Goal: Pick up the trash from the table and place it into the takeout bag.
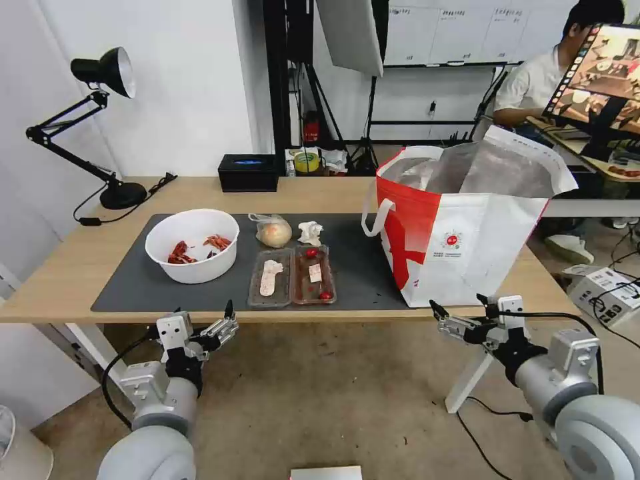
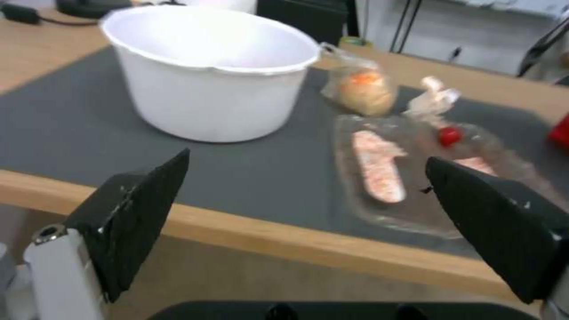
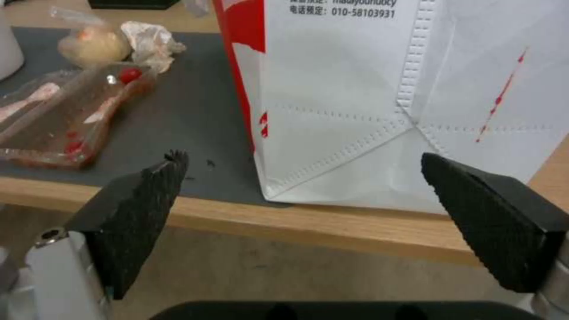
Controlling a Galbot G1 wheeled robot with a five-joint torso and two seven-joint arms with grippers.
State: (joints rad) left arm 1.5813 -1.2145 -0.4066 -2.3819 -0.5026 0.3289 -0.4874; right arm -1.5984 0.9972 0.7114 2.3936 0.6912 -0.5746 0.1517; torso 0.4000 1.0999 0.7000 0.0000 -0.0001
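Note:
The trash lies on the dark mat (image 1: pixel 127 283) of the table (image 1: pixel 67 267): a white bowl (image 1: pixel 192 245) with red shell scraps, a clear hinged tray (image 1: pixel 292 277), a bagged tan bun (image 1: pixel 273 233) and a crumpled tissue (image 1: pixel 310 232). The white-and-red takeout bag (image 1: pixel 467 233) stands open at the mat's right end. My left gripper (image 1: pixel 215 320) hangs open just before the table's front edge, facing the bowl (image 2: pixel 213 84) and tray (image 2: pixel 385 173). My right gripper (image 1: pixel 457 305) is open too, low in front of the takeout bag (image 3: pixel 385 98), with nothing between its fingers.
A black desk lamp (image 1: pixel 107 73) stands at the table's back left, with a black rectangular box (image 1: pixel 248 172) at the back edge. Bare floor lies between me and the table. Desks and gear crowd the room behind and to the right.

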